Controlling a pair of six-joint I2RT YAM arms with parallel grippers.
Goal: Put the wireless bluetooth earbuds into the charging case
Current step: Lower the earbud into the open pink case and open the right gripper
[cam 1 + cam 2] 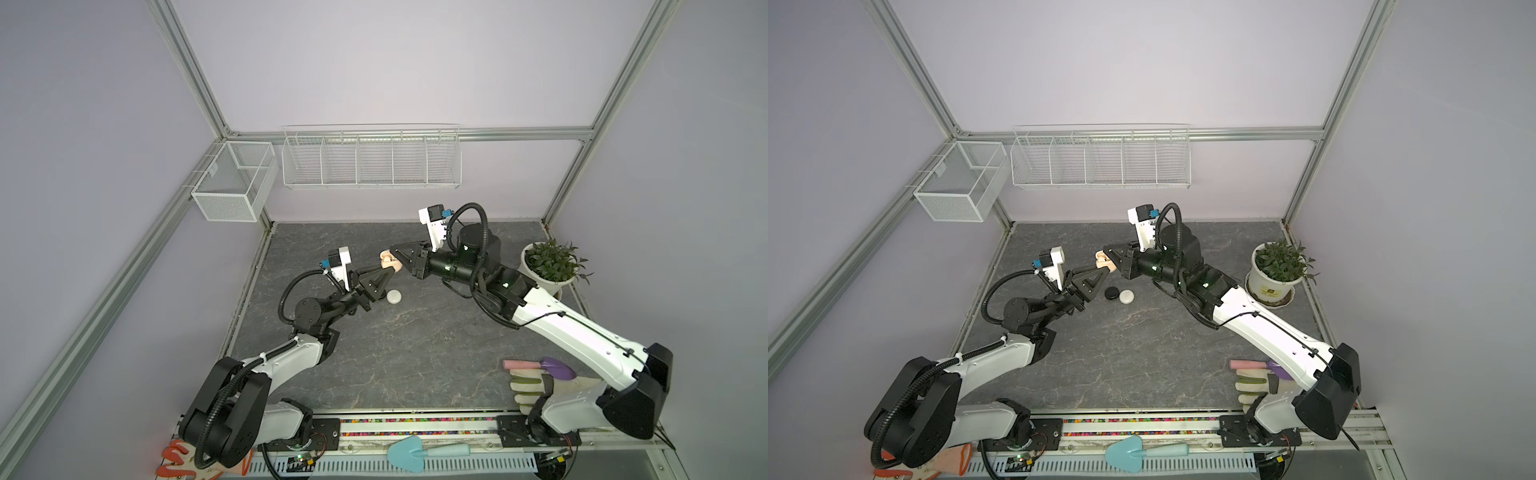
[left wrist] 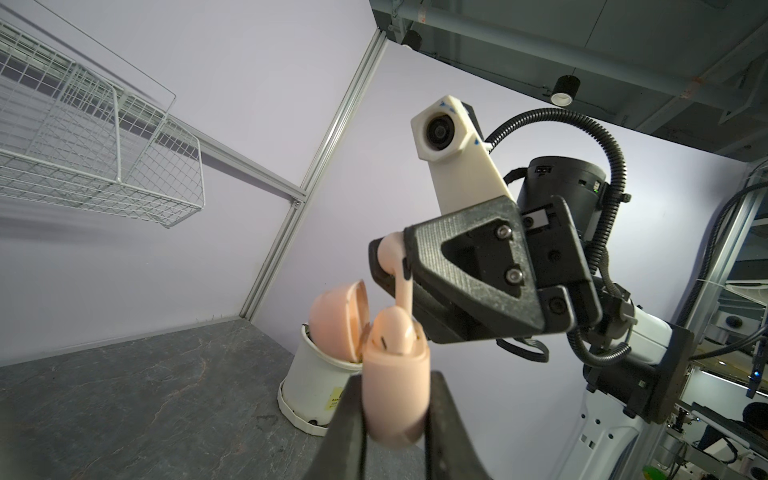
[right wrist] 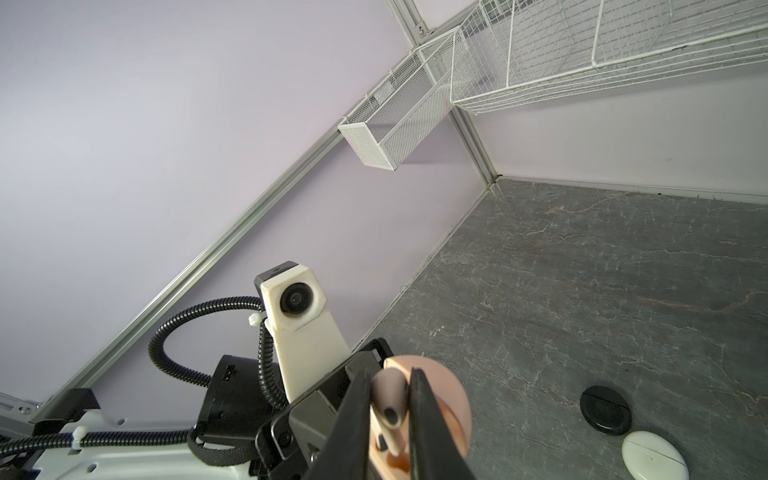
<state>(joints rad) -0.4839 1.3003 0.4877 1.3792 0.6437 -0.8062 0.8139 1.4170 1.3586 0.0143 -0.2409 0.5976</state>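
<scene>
- Left wrist view shows the left gripper [image 2: 395, 419] clamped tight on a small pale pink plastic charging case [image 2: 395, 374]. The case is held up off the grey stone-look table [image 2: 124, 395], and its round lid [image 2: 336, 320] is tipped open.
- 1 pale pink stemmed earbud [image 2: 392, 332] sits in its slot in the case.
- The right gripper [image 2: 390, 259] pinches the other pink earbud [image 2: 402, 297] by its fat end. The thin stem points down, with its tip right at the case, just beside the seated one.
- I think the step in hand is putting earbud number 2 into its hole.
- My guess for the next move: line the stem up with the empty hole, push down gently, then let go. The hole is tiny, so a small tilt could jam it.
- A round black case [image 1: 1111, 293] and a round white case [image 1: 1126, 296] lie side by side on the table.
</scene>
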